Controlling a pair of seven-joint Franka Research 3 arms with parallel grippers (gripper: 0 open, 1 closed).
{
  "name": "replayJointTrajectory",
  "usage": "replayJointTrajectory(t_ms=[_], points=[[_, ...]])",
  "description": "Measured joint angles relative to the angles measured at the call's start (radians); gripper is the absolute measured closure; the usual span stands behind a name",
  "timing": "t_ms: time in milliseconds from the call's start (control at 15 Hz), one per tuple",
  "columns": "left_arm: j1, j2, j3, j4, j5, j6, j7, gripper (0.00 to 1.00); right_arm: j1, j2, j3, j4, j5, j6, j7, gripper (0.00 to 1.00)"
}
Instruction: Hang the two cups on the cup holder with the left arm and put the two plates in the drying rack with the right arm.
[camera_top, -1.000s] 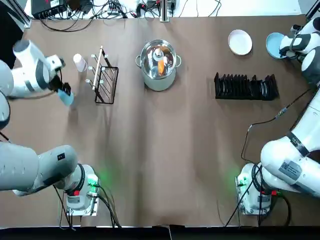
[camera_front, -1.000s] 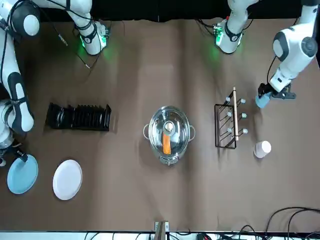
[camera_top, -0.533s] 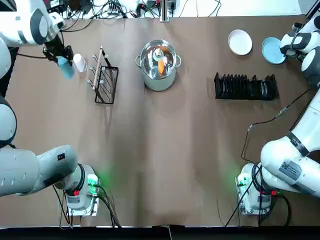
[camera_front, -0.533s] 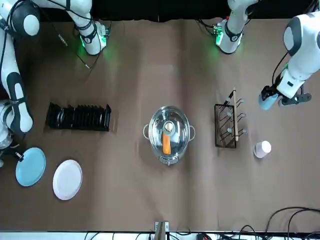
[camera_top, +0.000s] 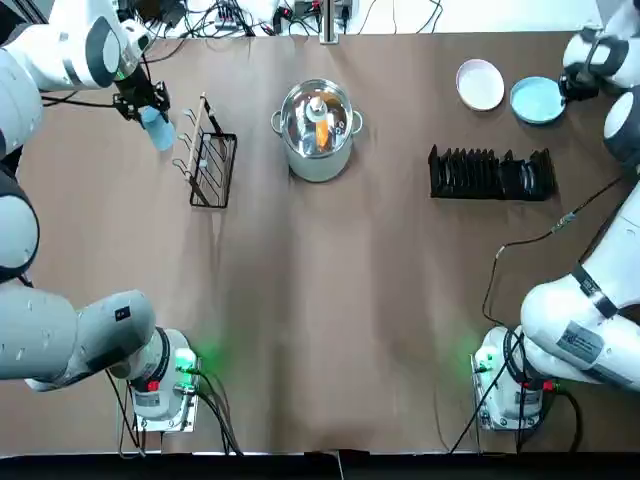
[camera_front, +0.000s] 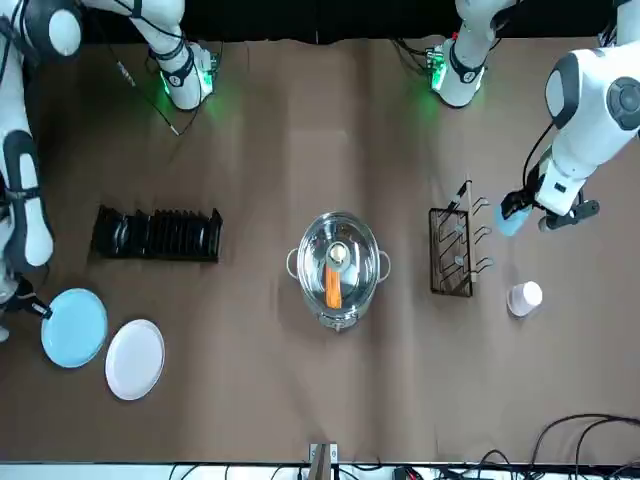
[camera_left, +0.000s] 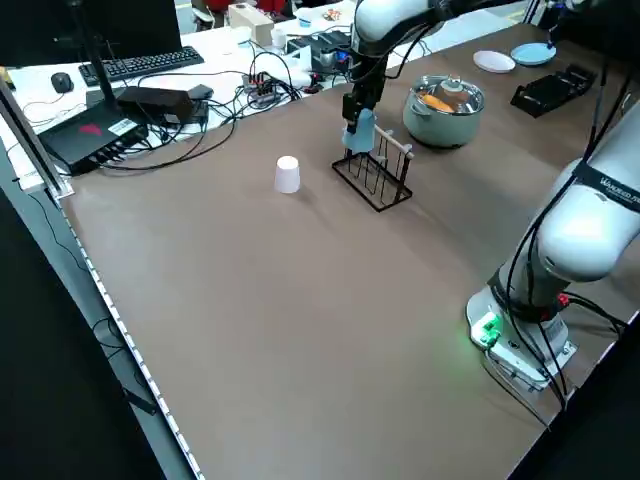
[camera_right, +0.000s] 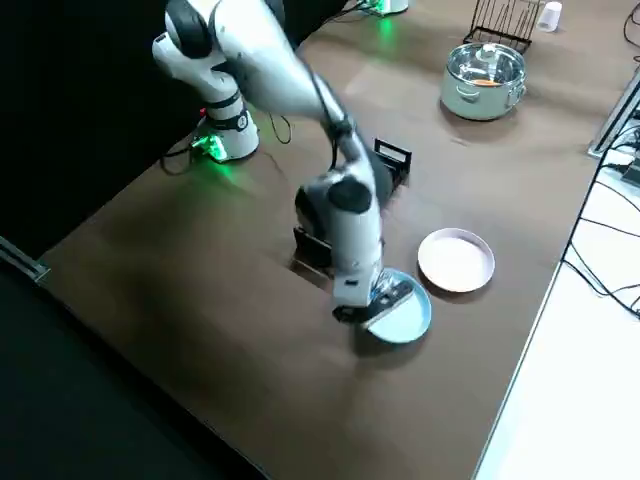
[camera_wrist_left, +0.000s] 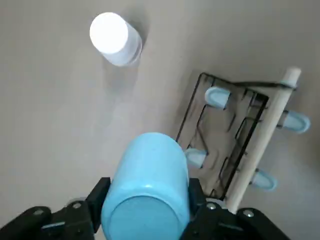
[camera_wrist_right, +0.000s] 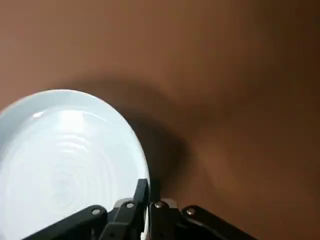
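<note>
My left gripper (camera_top: 146, 104) is shut on the light blue cup (camera_top: 158, 130), held just beside the pegs of the cup holder (camera_top: 208, 155) on its outer side. From the wrist, the blue cup (camera_wrist_left: 146, 185) hangs beside the holder. The lilac-white cup (camera_front: 524, 297) stands upside down on the table past the holder. My right gripper (camera_top: 568, 88) is shut on the rim of the light blue plate (camera_top: 537, 100), close to the white plate (camera_top: 480, 84). The plate (camera_wrist_right: 60, 155) casts a shadow on the table. The drying rack (camera_top: 490, 174) lies nearer the bases.
A steel pot (camera_top: 317, 128) with food in it stands mid-table between the holder and the rack. Cables and boxes (camera_left: 130, 110) crowd the far table edge. Both arm bases (camera_top: 165, 385) sit at the near edge.
The left arm carried the blue cup from well outside the holder up close to its pegs. The right arm slid the blue plate toward the white plate.
</note>
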Motion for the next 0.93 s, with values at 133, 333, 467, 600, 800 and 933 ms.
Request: replayJointTrajectory(t_ms=[133,333,467,600,800,933], points=[[-0.001,0.033,-0.023,0.029,0.000,0.008,-0.058,0.32,0.040,-0.086,0.002,0.006,0.000,-0.166,-0.001,0.97],[-0.005,0.072,-0.033,0.060,0.000,0.024,-0.102,0.32,0.101,-0.216,0.004,0.007,0.000,-0.374,-0.042,0.97],[-0.010,0.091,-0.033,0.064,0.000,0.037,-0.110,0.32,0.131,-0.280,0.004,0.006,-0.001,-0.496,-0.169,0.97],[-0.015,0.125,-0.033,0.064,0.000,0.060,-0.117,0.32,0.154,-0.334,0.004,-0.002,-0.057,-0.673,-0.355,0.97],[-0.014,0.153,-0.033,0.064,0.001,0.064,-0.117,0.32,0.202,-0.342,0.004,-0.035,-0.245,-0.730,-0.421,0.97],[-0.015,0.161,-0.033,0.065,0.001,0.064,-0.117,0.32,0.248,-0.342,0.005,-0.079,-0.356,-0.729,-0.434,0.97]])
